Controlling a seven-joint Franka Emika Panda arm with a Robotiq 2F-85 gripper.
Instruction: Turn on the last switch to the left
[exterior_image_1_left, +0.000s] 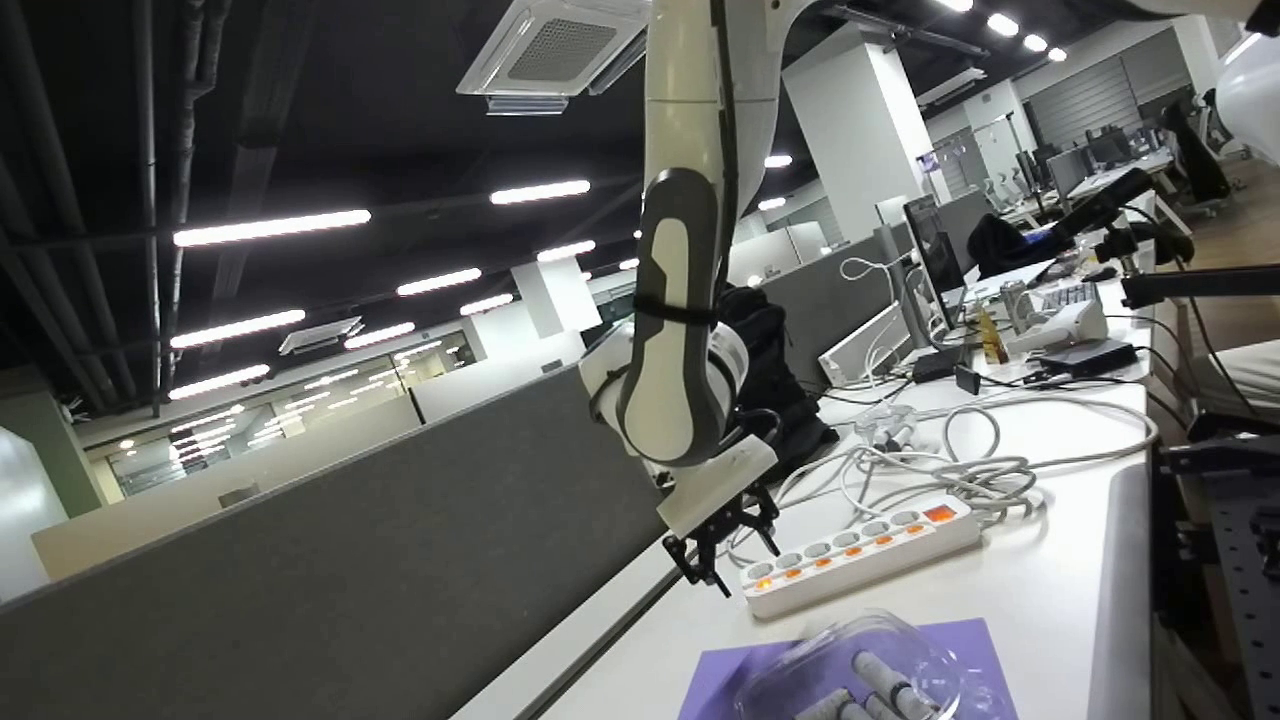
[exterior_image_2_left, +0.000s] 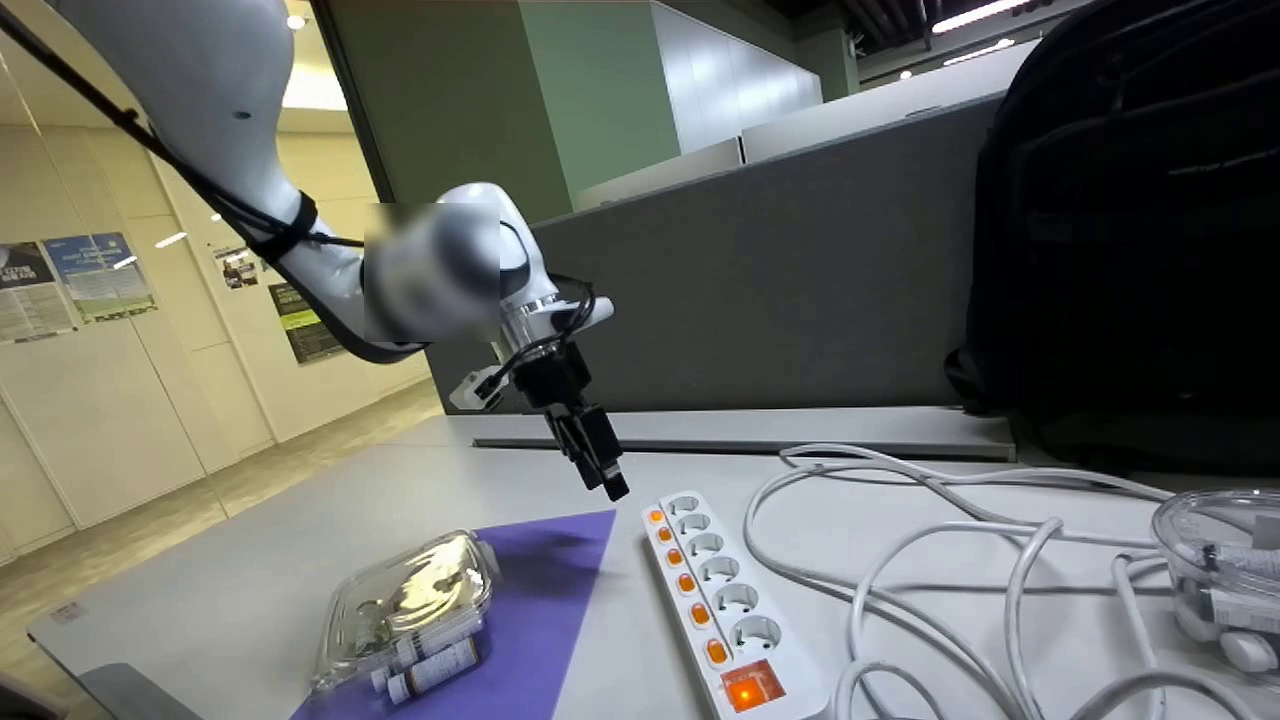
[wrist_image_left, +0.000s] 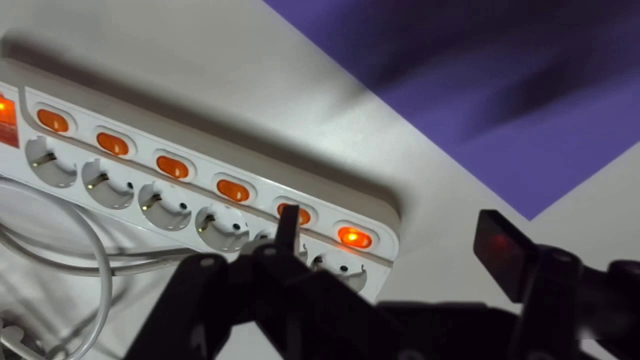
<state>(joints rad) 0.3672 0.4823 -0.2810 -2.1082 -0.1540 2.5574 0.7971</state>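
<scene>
Last switch (wrist_image_left: 354, 237) lit (orange) — gripper (wrist_image_left: 389, 236) hovers near, spread wide.

Between sheet (exterior_image_2_left: 548, 600) and cables (exterior_image_2_left: 1014, 600), the power strip (exterior_image_2_left: 716, 606)

In an exterior view the sheet lies on the worktop (exterior_image_2_left: 250, 570), left of the power strip, the cables to its right. On the sheet rests a container (exterior_image_2_left: 395, 600) with tubes (exterior_image_2_left: 433, 672) inside. On the power strip, switches (exterior_image_2_left: 686, 582) line the left side and sockets (exterior_image_2_left: 720, 569) the right; a separate switch (exterior_image_2_left: 752, 687) takes the near end. The pincer (exterior_image_2_left: 615, 488) hangs above the worktop, near the far end; in the wrist view the last switch (wrist_image_left: 355, 237) appears beyond and between its jaws. Behind the worktop stands a partition (exterior_image_2_left: 770, 300), a backpack (exterior_image_2_left: 1130, 230) before it at right. A second container (exterior_image_2_left: 1215, 590) sits by the cables.
</scene>
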